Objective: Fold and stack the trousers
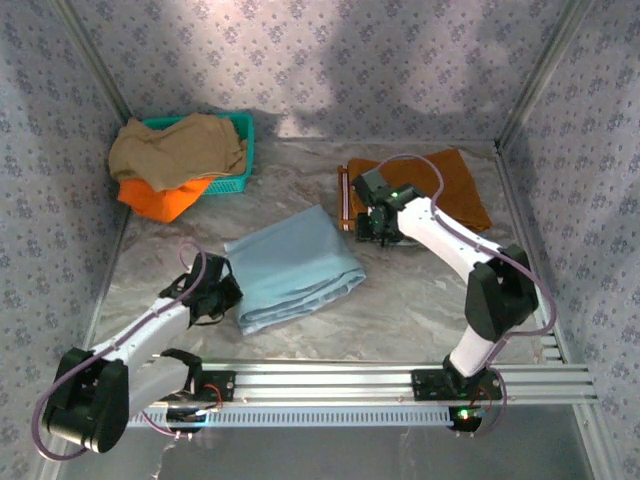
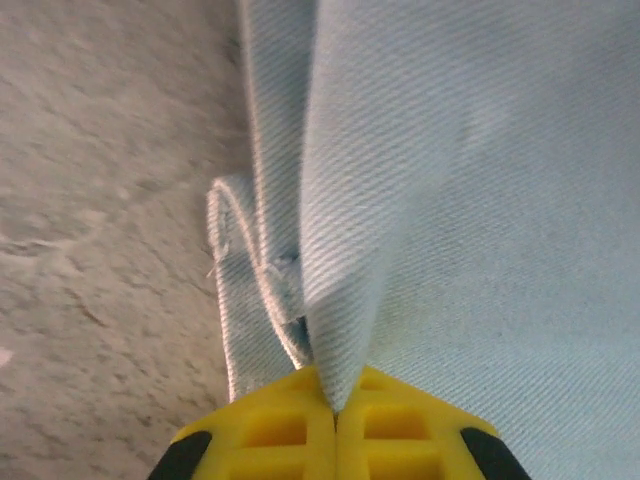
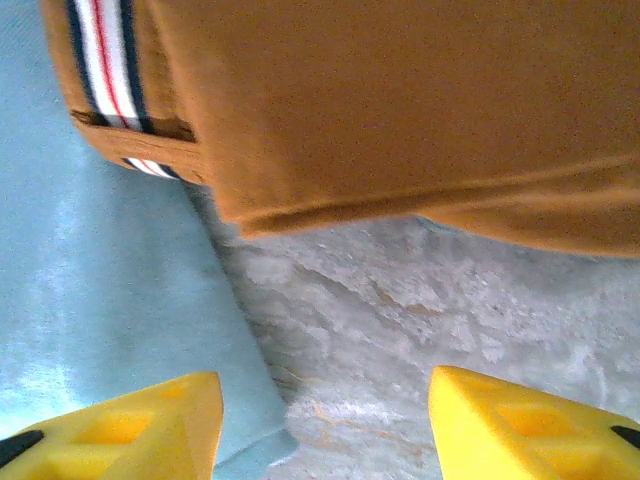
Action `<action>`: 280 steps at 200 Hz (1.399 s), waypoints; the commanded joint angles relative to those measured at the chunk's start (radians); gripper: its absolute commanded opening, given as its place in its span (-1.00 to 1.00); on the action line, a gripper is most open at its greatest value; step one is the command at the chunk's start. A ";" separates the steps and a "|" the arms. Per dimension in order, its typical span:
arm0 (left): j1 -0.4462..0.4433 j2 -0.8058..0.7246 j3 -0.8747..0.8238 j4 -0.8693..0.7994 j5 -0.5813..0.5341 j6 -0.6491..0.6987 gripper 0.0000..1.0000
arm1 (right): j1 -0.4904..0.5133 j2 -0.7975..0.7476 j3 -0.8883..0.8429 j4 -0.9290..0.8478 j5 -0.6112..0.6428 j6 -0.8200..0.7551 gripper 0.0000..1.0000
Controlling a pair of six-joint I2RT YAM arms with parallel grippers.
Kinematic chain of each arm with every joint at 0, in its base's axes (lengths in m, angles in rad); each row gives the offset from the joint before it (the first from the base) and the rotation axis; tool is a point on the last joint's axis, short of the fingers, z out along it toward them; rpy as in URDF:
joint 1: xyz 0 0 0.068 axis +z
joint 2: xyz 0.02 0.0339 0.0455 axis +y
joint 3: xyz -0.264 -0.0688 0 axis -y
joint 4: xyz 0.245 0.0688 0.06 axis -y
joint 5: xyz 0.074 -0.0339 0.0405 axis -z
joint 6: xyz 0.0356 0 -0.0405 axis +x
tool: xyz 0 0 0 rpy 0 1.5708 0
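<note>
Pinched shut in my left jaws, the trousers (image 2: 480, 200) look thin and limp. Right jaws stand part-open, empty, beside them; I'd grip folded edges.

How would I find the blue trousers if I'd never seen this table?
Look at the marble table, right in its middle. The trousers lie there folded into a thick pad. They are plain pale blue, unlike the rust-brown pair farther back and the tan garment and orange garment at the green basket.
</note>
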 commanded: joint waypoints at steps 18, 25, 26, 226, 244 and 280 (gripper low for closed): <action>0.140 0.060 0.075 -0.137 -0.087 0.065 -0.93 | -0.020 -0.084 -0.047 0.014 -0.109 -0.034 0.18; 0.162 0.076 0.108 -0.163 -0.097 0.078 -0.88 | -0.022 -0.080 -0.048 0.023 -0.147 -0.045 0.21; 0.163 0.079 0.113 -0.165 -0.097 0.080 -0.87 | -0.021 -0.079 -0.047 0.024 -0.152 -0.047 0.21; 0.212 0.222 0.037 0.071 0.013 0.093 -0.14 | 0.053 0.353 0.015 0.237 -0.611 -0.087 0.17; 0.211 0.236 0.032 0.087 0.030 0.082 -0.27 | 0.053 0.355 -0.006 0.264 -0.613 -0.077 -0.04; 0.205 0.236 0.040 0.063 0.035 0.083 -0.60 | 0.044 0.346 -0.025 0.273 -0.599 -0.066 -0.48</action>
